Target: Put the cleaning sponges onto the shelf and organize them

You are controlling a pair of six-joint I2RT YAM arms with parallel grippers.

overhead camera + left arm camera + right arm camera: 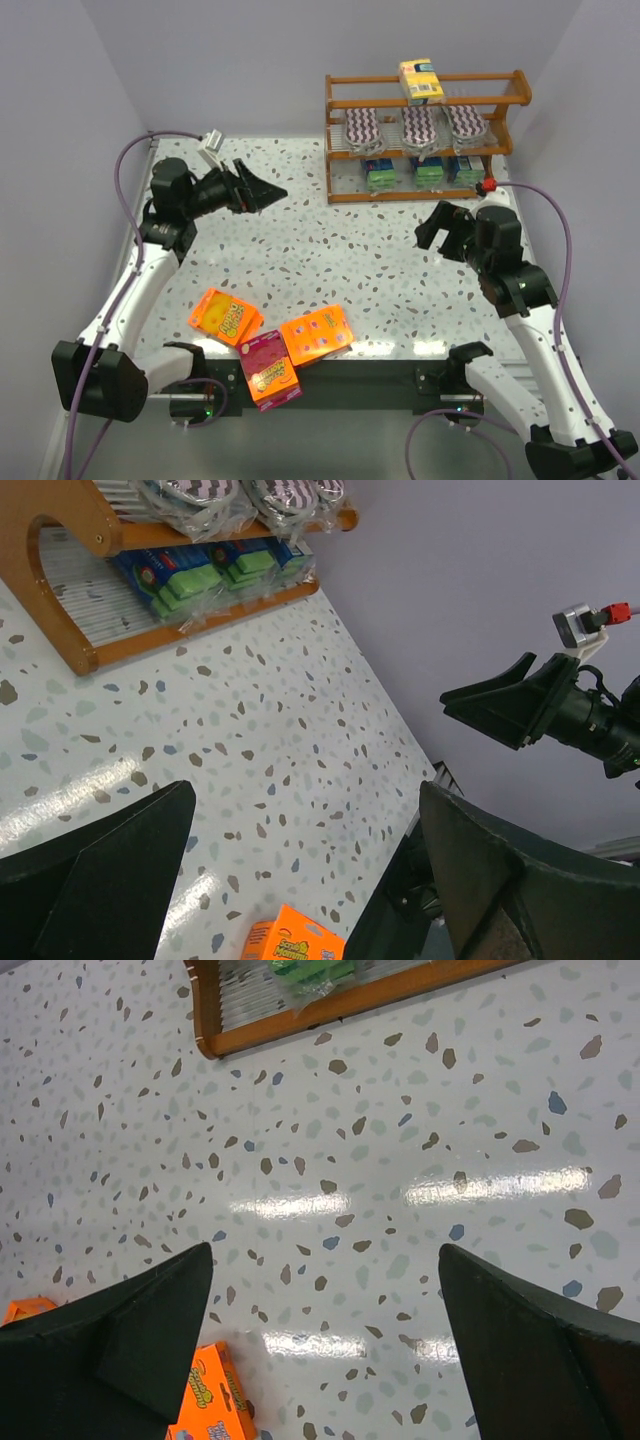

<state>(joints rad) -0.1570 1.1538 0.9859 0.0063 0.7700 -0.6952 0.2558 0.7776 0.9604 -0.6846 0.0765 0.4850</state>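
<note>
Sponges (418, 125) on shelf (400, 194), far table (300, 240) edge

I can read no words for sure. The orange boxes (225, 315) at the front edge of the tabletop (300, 250) bear lettering too blurred for me. The blue label on the yellow pack (421, 82) atop the shelf (370, 102) is too small.

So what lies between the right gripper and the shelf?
Nothing: only bare speckled table separates the right gripper from the shelf, shown in the right wrist view.
</note>
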